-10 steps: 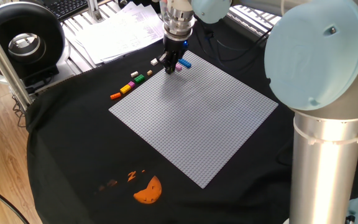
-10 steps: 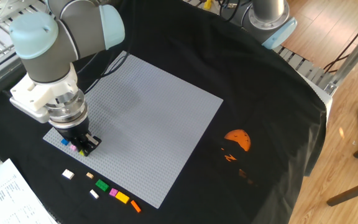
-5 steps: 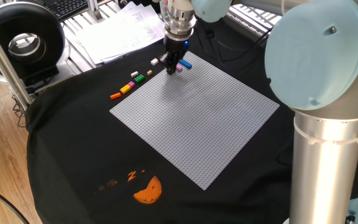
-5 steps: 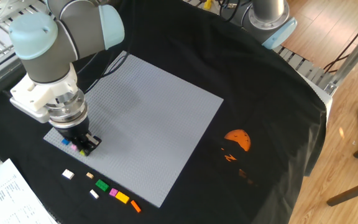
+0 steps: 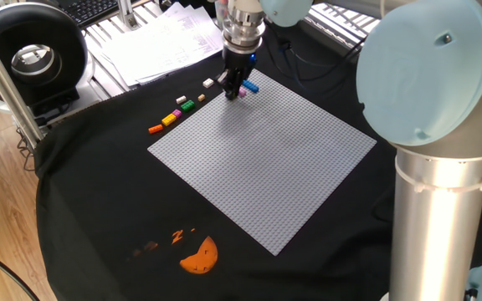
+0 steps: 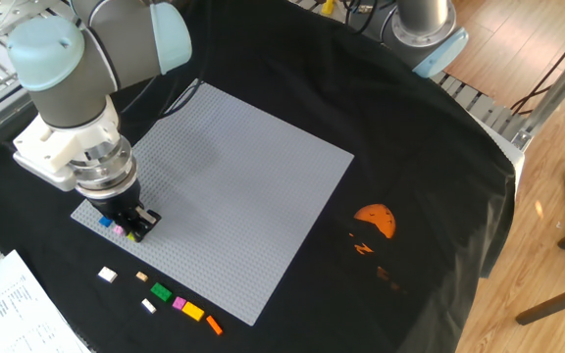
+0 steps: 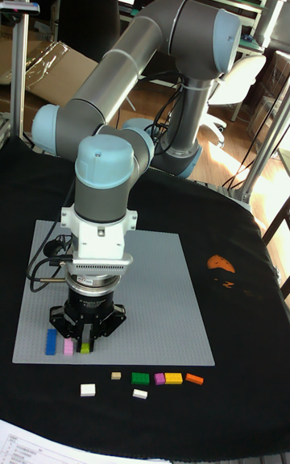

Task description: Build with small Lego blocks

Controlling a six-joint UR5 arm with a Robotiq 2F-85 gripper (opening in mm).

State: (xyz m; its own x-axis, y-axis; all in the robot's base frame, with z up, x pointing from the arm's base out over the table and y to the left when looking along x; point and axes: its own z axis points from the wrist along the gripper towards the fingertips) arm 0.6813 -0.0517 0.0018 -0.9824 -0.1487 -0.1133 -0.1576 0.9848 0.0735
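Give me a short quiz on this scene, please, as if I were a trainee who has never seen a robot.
1. True or false: the small blue plastic brick sits on the large grey studded baseplate.
2. Which loose small brick on the black cloth lies farthest from the two-finger gripper? A. the orange brick B. a purple brick C. a black brick
3. Fill in: the gripper is down at a ____ of the baseplate.

Key: 1 true; 2 A; 3 corner.
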